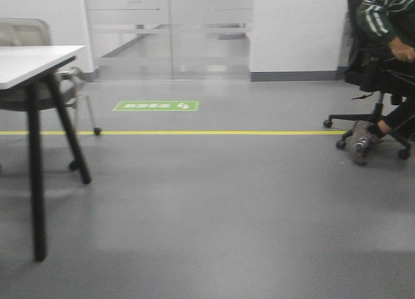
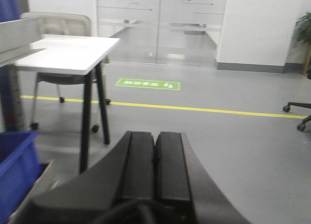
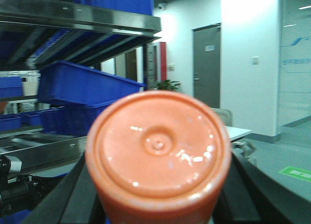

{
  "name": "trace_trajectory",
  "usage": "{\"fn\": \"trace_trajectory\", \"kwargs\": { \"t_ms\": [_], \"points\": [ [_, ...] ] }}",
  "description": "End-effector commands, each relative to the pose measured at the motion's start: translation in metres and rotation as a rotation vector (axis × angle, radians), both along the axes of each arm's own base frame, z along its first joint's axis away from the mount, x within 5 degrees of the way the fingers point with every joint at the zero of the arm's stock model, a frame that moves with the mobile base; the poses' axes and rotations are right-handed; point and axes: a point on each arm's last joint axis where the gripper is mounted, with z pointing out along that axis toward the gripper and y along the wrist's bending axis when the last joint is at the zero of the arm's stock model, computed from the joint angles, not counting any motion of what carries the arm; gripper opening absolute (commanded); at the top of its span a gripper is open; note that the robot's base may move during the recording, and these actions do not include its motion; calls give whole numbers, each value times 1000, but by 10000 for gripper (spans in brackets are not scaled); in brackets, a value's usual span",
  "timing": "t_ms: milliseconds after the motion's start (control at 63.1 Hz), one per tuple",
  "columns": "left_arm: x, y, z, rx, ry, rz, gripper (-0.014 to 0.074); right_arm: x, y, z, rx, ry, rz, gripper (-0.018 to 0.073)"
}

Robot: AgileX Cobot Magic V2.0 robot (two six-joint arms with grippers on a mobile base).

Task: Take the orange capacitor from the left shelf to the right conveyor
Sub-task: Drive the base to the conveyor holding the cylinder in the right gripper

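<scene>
The orange capacitor fills the right wrist view end-on, its round glossy end cap facing the camera. My right gripper is shut on it, with one dark finger on each side of the cylinder. Behind it to the left runs the stainless-steel left shelf with its reflective front lip. My left gripper is shut, pads pressed together with nothing between them, and it points across open floor. The right conveyor is out of view.
Blue plastic bins sit on the rack under an upper steel shelf. A white table on black legs and a blue bin lie left of the left gripper. A seated person in an office chair is at far right.
</scene>
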Motion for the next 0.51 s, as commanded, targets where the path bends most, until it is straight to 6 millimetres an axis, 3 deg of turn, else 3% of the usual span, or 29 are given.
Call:
{"fn": "trace_trajectory", "kwargs": {
  "t_ms": [0,491],
  "points": [
    [0,0,1,-4,-77,-5,-126,0,-5,13,55,-47,-41,50],
    [0,0,1,-4,-77,-5,-126,0,-4,12,53,-46,-39,50]
  ]
}}
